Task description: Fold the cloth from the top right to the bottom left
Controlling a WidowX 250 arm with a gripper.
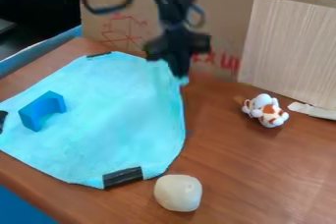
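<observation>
Turquoise cloth, one piece, lies on the left half of the wooden counter as the camera sees it, spread mostly flat from near the far left corner towards the near left edge; its upper right part rises to the gripper, whose fingers are closed on it, a bit of fabric showing at the tips. Three black strips sit at the cloth's margins: one at the far corner, one at the left, one at the near edge. One blue arch-shaped block rests on the cloth's left part; one pale rounded object is just beside the cloth's near right side; one small plush toy, white with orange-brown patches, lies to the right, nearer the counter's far edge. One cardboard sheet stands along that far edge, bearing a red line drawing and red lettering; one wood-grain panel leans before it, a whitish strip at its foot. One black arm comes in from the top edge, hanging steeply, its gripper pointing down before the cardboard.
</observation>
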